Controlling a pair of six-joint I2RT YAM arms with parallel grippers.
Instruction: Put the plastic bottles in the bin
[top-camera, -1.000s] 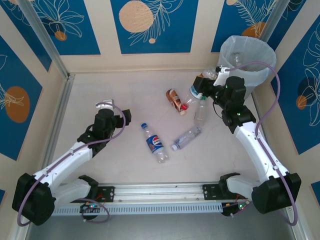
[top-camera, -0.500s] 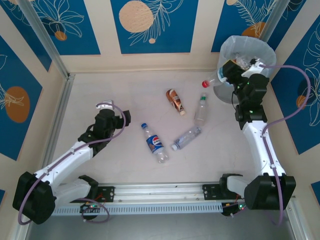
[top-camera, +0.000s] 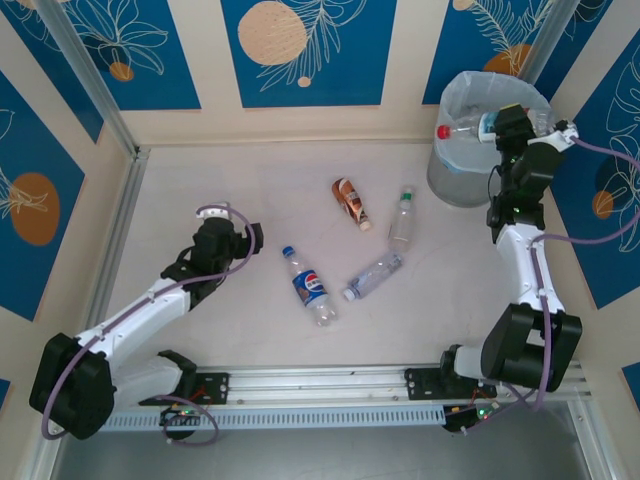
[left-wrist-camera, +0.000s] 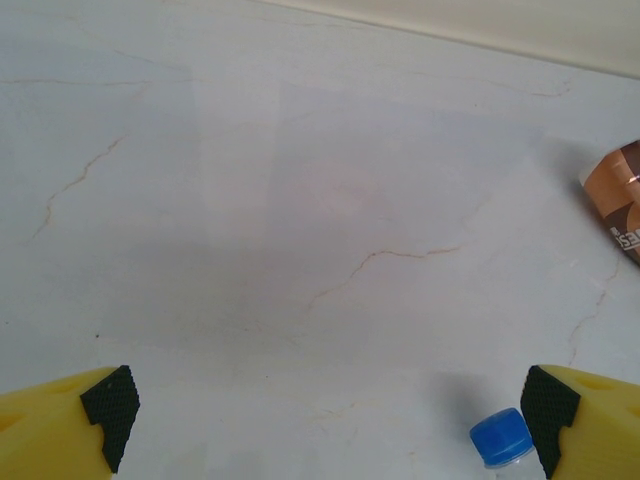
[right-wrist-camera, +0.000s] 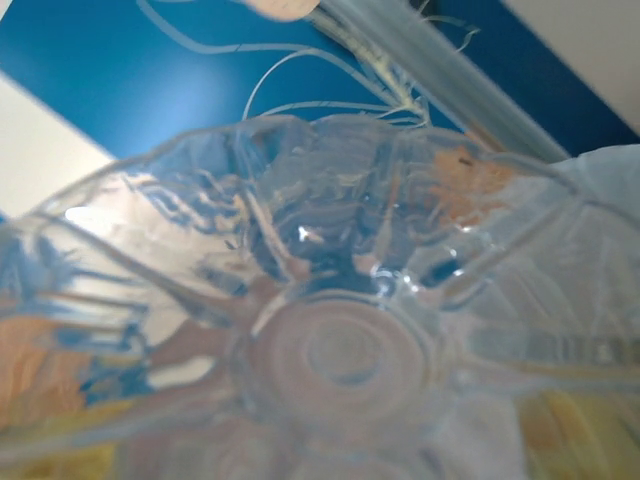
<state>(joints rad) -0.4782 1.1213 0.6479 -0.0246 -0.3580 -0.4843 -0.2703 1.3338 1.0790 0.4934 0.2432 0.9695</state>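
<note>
Top external: the right fingers (top-camera: 492, 126), clamped on a red-capped bottle (top-camera: 462, 129), have swung it off the counter (top-camera: 250, 180) to above the bin (top-camera: 447, 180), so release looks next. The left fingers (top-camera: 247, 238) stand apart, and four bottles (top-camera: 310, 285) lie on the counter.

The right gripper (top-camera: 493, 126) is swinging a red-capped bottle (top-camera: 462, 130) rightward. The bottle is now hanging over the bin (top-camera: 450, 185).
</note>
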